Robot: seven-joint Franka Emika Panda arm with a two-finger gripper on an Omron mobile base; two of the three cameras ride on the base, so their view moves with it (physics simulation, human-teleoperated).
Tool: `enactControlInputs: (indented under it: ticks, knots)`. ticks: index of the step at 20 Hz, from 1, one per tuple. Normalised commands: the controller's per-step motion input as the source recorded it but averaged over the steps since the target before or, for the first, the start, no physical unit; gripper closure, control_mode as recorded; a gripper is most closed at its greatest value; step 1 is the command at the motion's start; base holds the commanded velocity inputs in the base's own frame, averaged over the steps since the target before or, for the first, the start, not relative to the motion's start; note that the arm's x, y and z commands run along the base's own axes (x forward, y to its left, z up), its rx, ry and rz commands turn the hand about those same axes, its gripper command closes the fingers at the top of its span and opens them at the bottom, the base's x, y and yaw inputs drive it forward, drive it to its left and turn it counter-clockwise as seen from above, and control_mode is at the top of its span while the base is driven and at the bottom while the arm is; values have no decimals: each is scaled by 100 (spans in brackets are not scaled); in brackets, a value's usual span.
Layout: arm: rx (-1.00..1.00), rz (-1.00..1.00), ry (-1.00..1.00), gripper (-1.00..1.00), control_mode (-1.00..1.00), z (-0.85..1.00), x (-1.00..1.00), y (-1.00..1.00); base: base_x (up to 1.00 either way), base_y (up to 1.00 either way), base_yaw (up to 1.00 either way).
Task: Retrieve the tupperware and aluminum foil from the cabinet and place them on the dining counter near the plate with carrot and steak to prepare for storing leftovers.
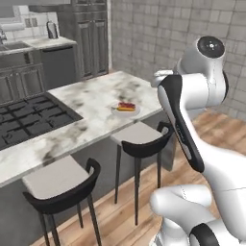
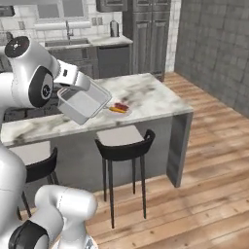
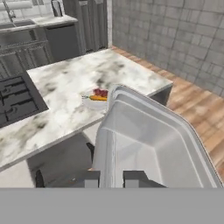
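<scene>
Hand holds tupperware above stools.

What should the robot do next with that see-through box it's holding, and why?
Probably carry the tupperware forward over the dining counter and lower it beside the plate. The gripper holds the box in the air, short of the counter's near edge, and the plate with the carrot and steak sits just ahead.

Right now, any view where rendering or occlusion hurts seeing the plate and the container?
Hand view: the tupperware looms large and translucent, covering part of the plate. Left base view: the arm blocks the right side; plate small, soft. Right base view: tupperware clear in the gripper; flat lighting, no glare.
</scene>
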Motion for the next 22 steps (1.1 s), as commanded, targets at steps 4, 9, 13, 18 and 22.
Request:
enactControlInputs:
  ticks: [4,9,13,18,22]
  knots:
    - [0,0,0,100,100,0,0,0,100,-87,44]
    - [0,0,0,100,100,0,0,0,100,-69,50]
    - [0,0,0,100,100,0,0,0,100,-52,54]
    - [0,0,0,100,100,0,0,0,100,-18,56]
    - [0,51,-1,100,-100,-73,77,23,0,0,0]
